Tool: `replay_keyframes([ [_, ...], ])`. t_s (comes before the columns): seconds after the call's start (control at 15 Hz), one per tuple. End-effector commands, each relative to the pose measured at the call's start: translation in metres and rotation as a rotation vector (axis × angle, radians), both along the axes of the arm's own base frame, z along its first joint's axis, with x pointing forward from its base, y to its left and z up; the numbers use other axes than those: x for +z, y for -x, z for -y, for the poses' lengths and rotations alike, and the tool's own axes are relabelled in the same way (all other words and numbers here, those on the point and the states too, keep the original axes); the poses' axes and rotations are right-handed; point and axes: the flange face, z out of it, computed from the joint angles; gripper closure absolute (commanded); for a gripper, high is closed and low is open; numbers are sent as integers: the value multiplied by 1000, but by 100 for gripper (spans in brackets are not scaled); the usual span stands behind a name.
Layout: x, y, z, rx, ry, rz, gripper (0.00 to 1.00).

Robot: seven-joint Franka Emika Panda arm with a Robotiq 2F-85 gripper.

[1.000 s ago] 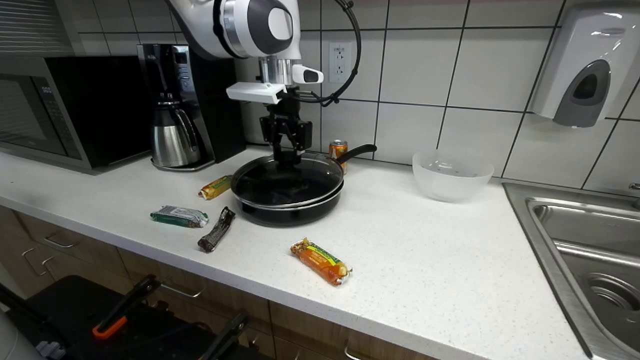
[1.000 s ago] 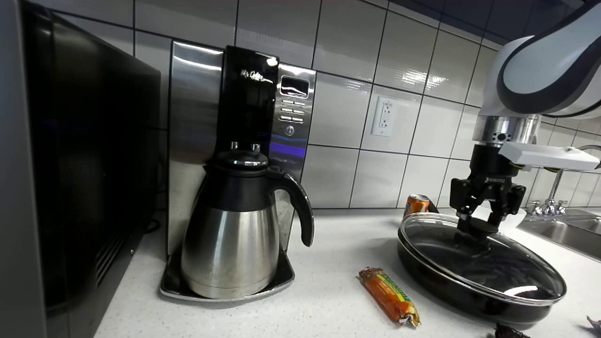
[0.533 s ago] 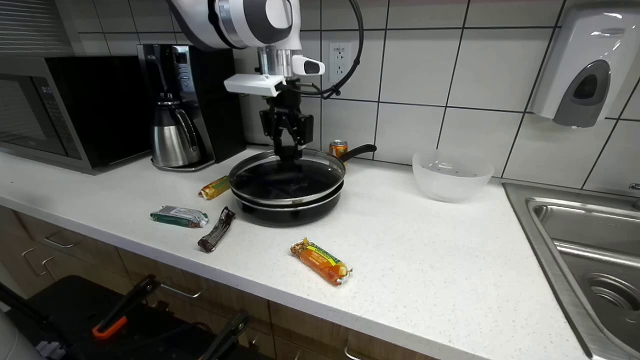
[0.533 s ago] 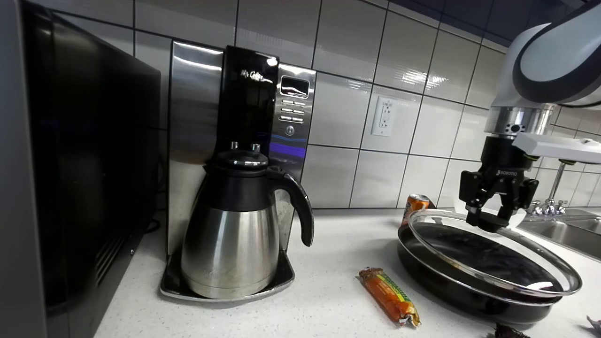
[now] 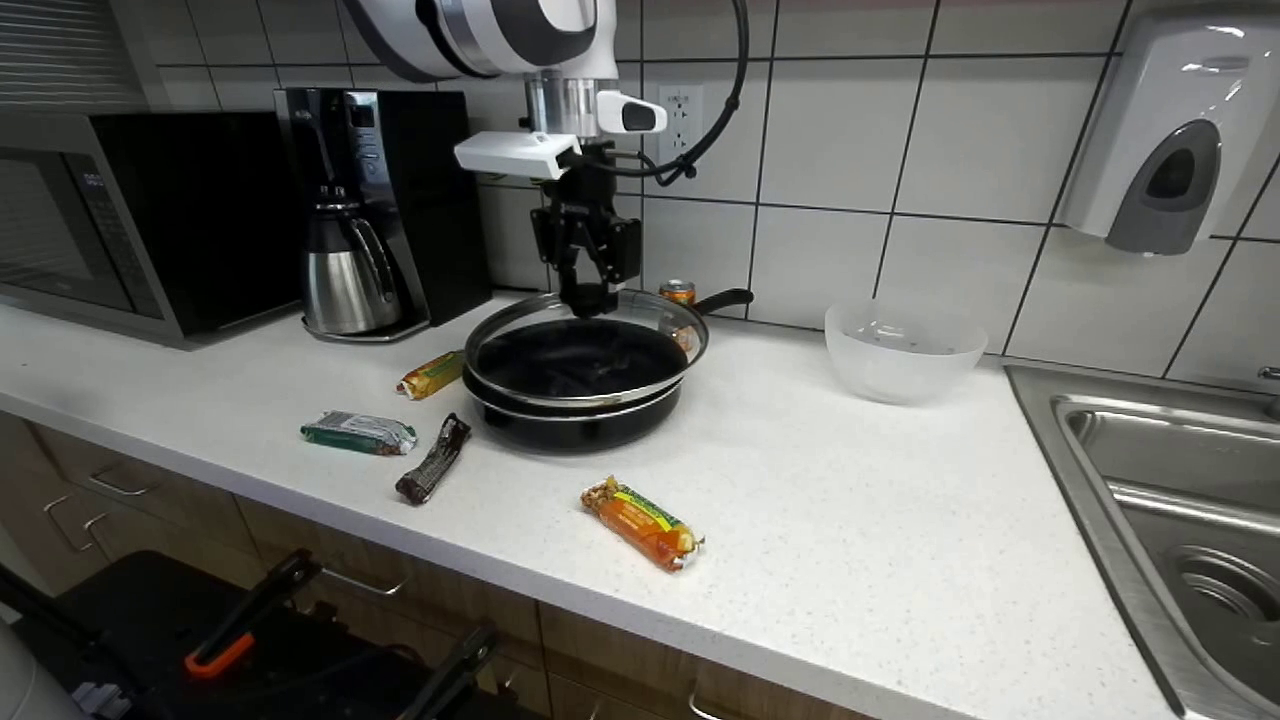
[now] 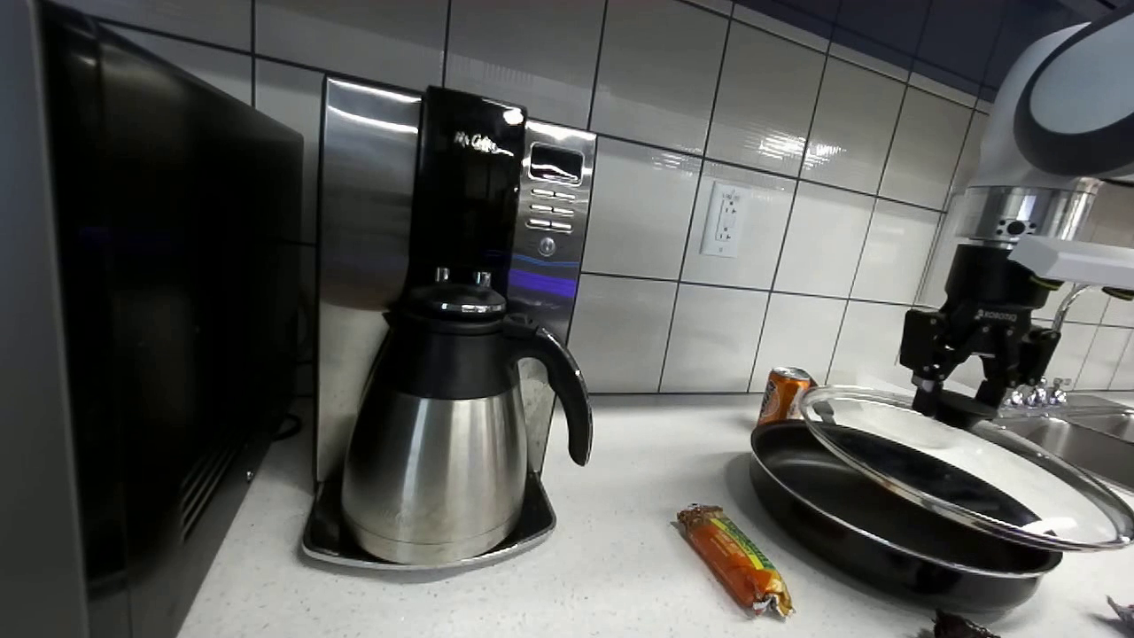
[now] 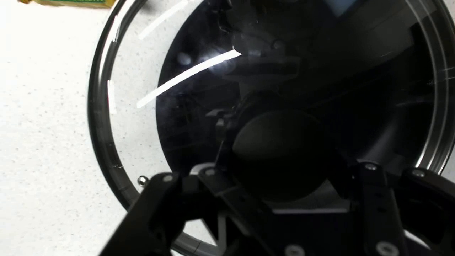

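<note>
On the white counter [image 5: 850,520] I see a black pan [image 5: 575,430]. Above it hangs the glass lid [image 5: 586,352], and the gripper [image 6: 959,400] is clamped on its black knob [image 7: 280,153]. An orange can [image 6: 783,395] stands near the pan; some wrapped snack bars [image 5: 643,522] are lying near it also.

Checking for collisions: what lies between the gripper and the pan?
The glass lid, its knob held in the gripper, lies between gripper and pan; both exterior views show this.
</note>
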Motion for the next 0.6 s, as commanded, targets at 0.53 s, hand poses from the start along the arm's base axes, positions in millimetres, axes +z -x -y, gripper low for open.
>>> replay_keyframes([
  [0.53, 26, 49, 81, -171, 4, 29, 61],
])
